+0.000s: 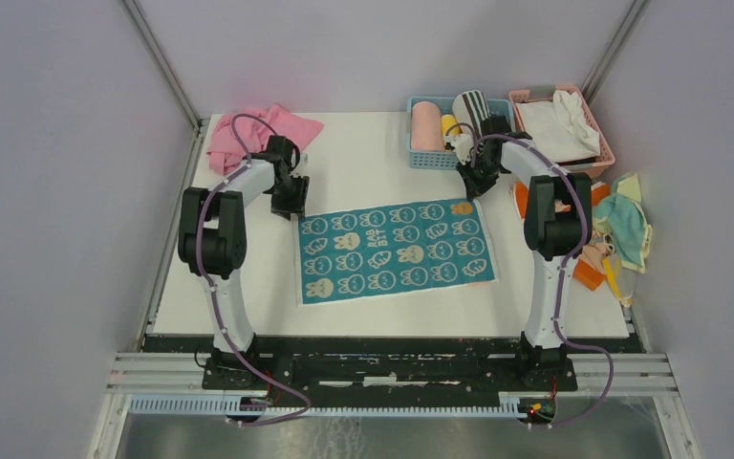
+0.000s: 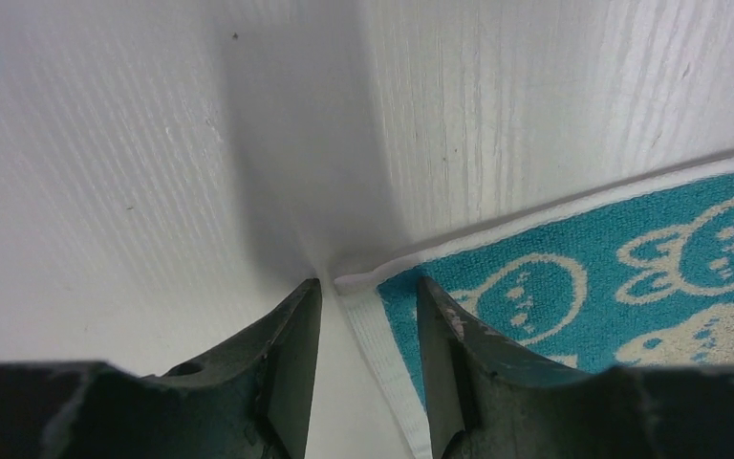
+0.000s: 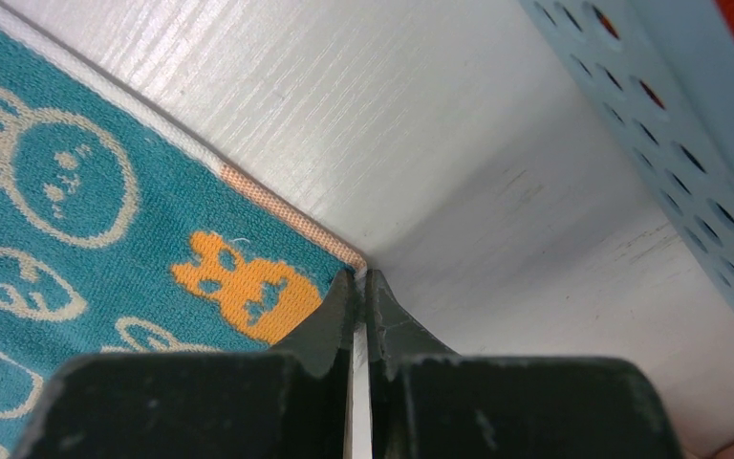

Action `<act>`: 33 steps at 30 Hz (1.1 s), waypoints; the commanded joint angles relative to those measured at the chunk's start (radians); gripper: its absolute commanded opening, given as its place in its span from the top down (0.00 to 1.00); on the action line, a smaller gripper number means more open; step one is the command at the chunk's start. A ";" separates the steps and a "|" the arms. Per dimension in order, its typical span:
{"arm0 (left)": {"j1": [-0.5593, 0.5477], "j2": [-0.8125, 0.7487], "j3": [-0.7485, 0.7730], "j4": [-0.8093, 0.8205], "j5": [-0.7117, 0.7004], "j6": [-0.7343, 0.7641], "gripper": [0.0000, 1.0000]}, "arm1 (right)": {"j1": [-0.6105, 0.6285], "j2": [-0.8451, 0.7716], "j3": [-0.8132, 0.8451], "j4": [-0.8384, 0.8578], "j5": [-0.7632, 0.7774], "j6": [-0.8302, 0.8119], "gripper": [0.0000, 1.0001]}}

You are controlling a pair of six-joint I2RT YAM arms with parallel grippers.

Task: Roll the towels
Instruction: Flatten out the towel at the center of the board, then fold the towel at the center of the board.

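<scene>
A teal towel (image 1: pixel 394 249) with pale bunny prints and one orange bunny lies flat in the middle of the table. My left gripper (image 1: pixel 290 206) stands at its far-left corner. In the left wrist view the left gripper (image 2: pixel 368 287) is open, with the towel's (image 2: pixel 631 277) white hem between the fingers. My right gripper (image 1: pixel 468 186) is at the far-right corner. In the right wrist view the right gripper (image 3: pixel 361 277) is shut, pinching the very tip of the towel's (image 3: pixel 105 249) corner beside the orange bunny.
A blue basket (image 1: pixel 419 158) with rolled towels stands at the back right, close to my right gripper; its wall (image 3: pixel 669 115) shows in the right wrist view. A pink basket (image 1: pixel 597 143) holds white cloth. A pink cloth (image 1: pixel 258 134) lies back left. Teal-and-yellow towels (image 1: pixel 626 225) hang at the right edge.
</scene>
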 commanded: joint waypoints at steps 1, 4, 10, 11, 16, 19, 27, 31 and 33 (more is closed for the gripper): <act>-0.008 0.045 0.033 -0.031 -0.013 0.053 0.53 | -0.005 -0.022 -0.032 0.008 0.042 -0.003 0.94; -0.013 0.067 0.026 -0.051 -0.020 0.055 0.60 | -0.006 -0.025 -0.029 0.009 0.048 -0.004 0.94; -0.016 0.081 0.021 -0.075 -0.029 0.049 0.77 | -0.006 -0.048 -0.034 0.018 0.057 -0.005 0.95; -0.016 0.076 0.022 -0.075 -0.019 0.050 0.81 | -0.006 -0.052 -0.036 0.019 0.060 -0.006 0.95; -0.017 0.023 0.047 -0.063 0.020 0.066 0.97 | -0.002 -0.097 -0.050 0.050 0.040 0.029 0.97; -0.015 -0.011 0.100 -0.044 -0.021 0.074 0.97 | -0.001 -0.159 -0.087 0.125 0.021 0.053 0.99; -0.013 -0.028 0.233 -0.030 -0.065 0.106 0.97 | -0.001 -0.271 -0.115 0.230 0.037 0.057 0.99; -0.014 -0.084 0.167 0.020 -0.086 0.115 0.97 | -0.001 -0.329 -0.174 0.262 0.051 0.027 0.99; -0.015 -0.124 0.126 0.036 -0.096 0.113 0.97 | -0.001 -0.366 -0.220 0.266 0.058 0.007 0.99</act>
